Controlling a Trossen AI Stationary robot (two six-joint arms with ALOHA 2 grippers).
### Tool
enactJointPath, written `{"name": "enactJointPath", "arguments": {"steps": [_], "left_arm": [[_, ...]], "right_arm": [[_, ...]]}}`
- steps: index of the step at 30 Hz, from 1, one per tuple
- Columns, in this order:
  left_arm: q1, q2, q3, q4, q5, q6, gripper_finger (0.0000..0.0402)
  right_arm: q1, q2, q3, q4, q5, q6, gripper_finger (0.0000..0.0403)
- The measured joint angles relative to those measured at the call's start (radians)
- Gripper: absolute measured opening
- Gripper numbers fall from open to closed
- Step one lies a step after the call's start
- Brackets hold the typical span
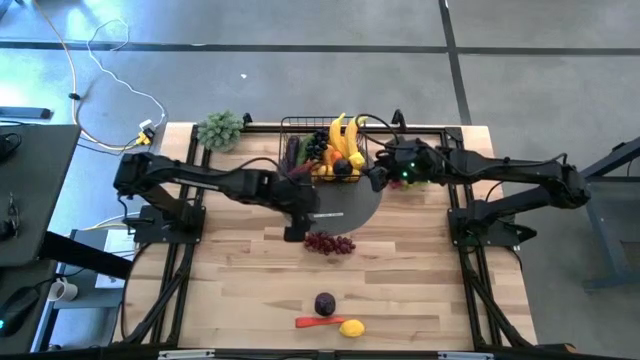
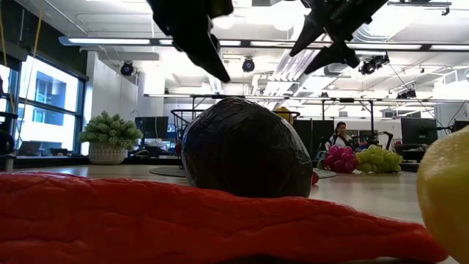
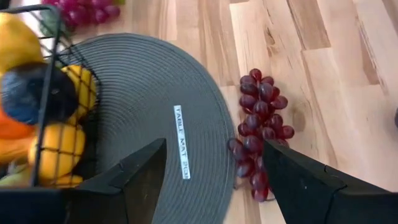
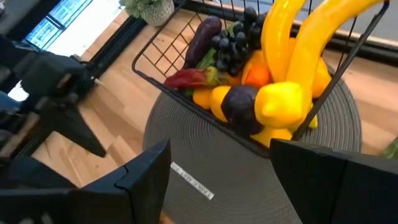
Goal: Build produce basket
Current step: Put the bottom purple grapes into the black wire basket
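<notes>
On the table's near edge lie 1 plum (image 1: 325,303), 1 chilli (image 1: 314,322), 1 lemon (image 1: 351,327); both jaws released.

A round grey woven mat (image 1: 352,207) lies on the wooden desk (image 1: 240,290), bearing a white label (image 3: 181,150) printed "TABLE MAT". A pale-green leafy bunch (image 1: 219,130) in a pot sits at the desk's far corner. Yellow and white cables (image 1: 105,90) trail across the floor beyond.

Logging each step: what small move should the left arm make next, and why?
Probably lower the left gripper onto the dark red grapes: its jaws are open and empty just above them, beside the grey mat, and the bunch is still outside the basket.
</notes>
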Motion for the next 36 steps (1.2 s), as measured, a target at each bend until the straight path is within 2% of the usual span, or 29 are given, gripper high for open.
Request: {"name": "enactJointPath", "arguments": {"steps": [14, 22, 36], "left_arm": [[-0.033, 0.187, 0.0, 0.094, 0.04, 0.0, 0.0255], [-0.051, 0.279, 0.0, 0.146, 0.103, 0.0, 0.0255], [-0.058, 0.361, 0.0, 0.162, 0.101, -0.008, 0.025]], "right_arm": [[0.031, 0.0, 0.0, -0.026, 0.002, 0.054, 0.0255], [0.031, 0.0, 0.0, -0.031, 0.003, 0.059, 0.0255], [0.031, 0.001, 0.0, -0.053, 0.002, 0.084, 0.0255]]}}
